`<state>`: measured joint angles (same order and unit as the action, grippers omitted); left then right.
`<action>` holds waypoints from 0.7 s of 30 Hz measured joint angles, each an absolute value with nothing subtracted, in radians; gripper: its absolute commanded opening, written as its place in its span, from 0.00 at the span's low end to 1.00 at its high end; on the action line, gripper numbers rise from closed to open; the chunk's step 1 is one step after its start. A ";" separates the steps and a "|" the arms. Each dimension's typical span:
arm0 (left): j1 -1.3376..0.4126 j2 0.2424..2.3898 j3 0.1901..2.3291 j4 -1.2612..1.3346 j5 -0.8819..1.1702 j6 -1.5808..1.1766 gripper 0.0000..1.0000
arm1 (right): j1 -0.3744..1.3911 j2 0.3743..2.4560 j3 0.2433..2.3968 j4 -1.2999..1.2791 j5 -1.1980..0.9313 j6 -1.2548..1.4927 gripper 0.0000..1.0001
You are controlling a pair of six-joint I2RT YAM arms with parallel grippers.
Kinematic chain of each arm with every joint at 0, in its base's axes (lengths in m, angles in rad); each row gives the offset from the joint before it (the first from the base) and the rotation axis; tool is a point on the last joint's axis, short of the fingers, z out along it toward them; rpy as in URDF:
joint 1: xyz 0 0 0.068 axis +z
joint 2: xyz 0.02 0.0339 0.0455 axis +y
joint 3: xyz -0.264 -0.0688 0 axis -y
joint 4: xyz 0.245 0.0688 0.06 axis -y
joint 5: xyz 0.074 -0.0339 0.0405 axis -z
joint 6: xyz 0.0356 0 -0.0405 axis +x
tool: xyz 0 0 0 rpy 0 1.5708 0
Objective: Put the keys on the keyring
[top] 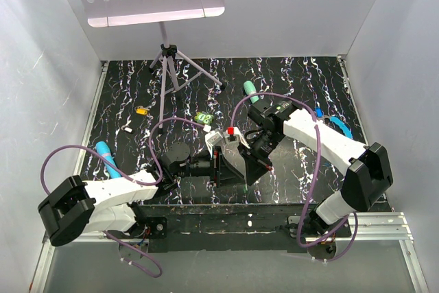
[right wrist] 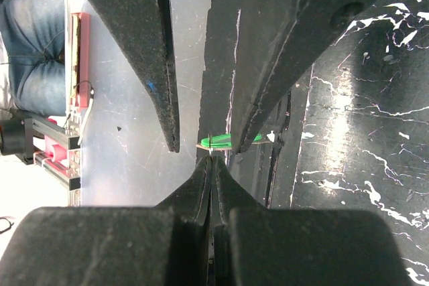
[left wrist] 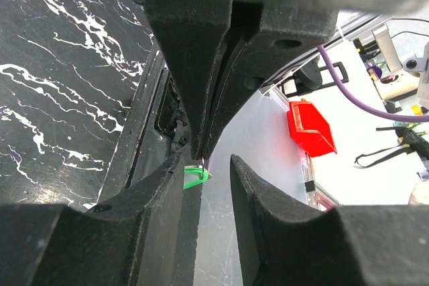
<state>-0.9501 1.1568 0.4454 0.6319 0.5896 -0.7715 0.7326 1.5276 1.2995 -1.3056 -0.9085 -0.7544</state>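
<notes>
Both hands are found tip to tip over the near part of the counter (top: 309, 87).

The right hand (right wrist: 211, 160) is seen pressed together. The green key (right wrist: 222, 141) sits right at its fingertips. As the key is clear of any surface, it is judged to be pinched there by one edge.

The left hand (left wrist: 206, 165) is spread, with one finger on each side of the key.
- Position in the gap: the key is close against one left finger and apart from the other.
- Long axis: it is laid across the gap, from finger to finger, not along the fingers.
- Judgement: if the left hand is closed, the key would probably be met end-on rather than on its flat faces. A twist or slip is noted as the risk.

The keyring (top: 341, 129) is located by its blue clasp on the counter at the right. It is just beside the right forearm and well apart from both hands, so the right arm is the nearer one. The yellow key (top: 140, 110) is noted on the far left part of the counter, on the left arm's side.
</notes>
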 measured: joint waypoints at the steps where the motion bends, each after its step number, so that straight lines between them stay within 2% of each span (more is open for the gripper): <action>1: -0.950 1.158 0.445 0.633 0.591 -0.772 0.32 | 0.732 1.528 1.299 -1.304 -0.908 -0.753 0.01; 10: -0.950 1.182 0.443 0.651 0.601 -0.778 0.29 | 0.721 1.528 1.299 -1.295 -0.913 -0.735 0.01; 21: -0.950 1.190 0.442 0.659 0.607 -0.781 0.21 | 0.718 1.529 1.299 -1.285 -0.921 -0.732 0.01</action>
